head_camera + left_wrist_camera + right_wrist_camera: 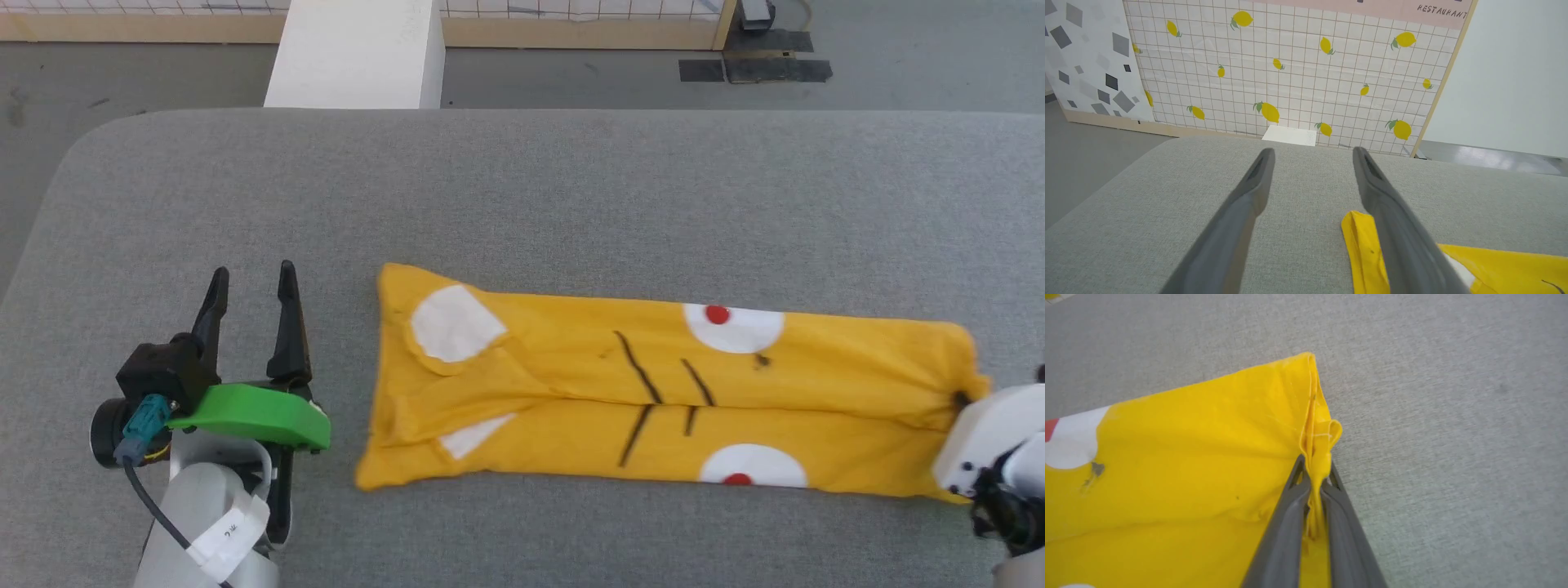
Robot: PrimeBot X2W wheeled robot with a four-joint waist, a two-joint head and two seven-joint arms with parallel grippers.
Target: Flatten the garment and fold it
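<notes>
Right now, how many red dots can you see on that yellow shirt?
2. One red dot sits in the far white oval, the other in the near oval by the shirt's front edge. Folds may hide more.

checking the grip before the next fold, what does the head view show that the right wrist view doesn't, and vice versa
Head view: the whole garment, a long folded strip on the grey table, with the left gripper open beside its left end, apart from the cloth. Right wrist view: the right gripper shut on a bunched edge of the cloth. Both: the yellow cloth on the grey table and a white oval with a red dot.
</notes>
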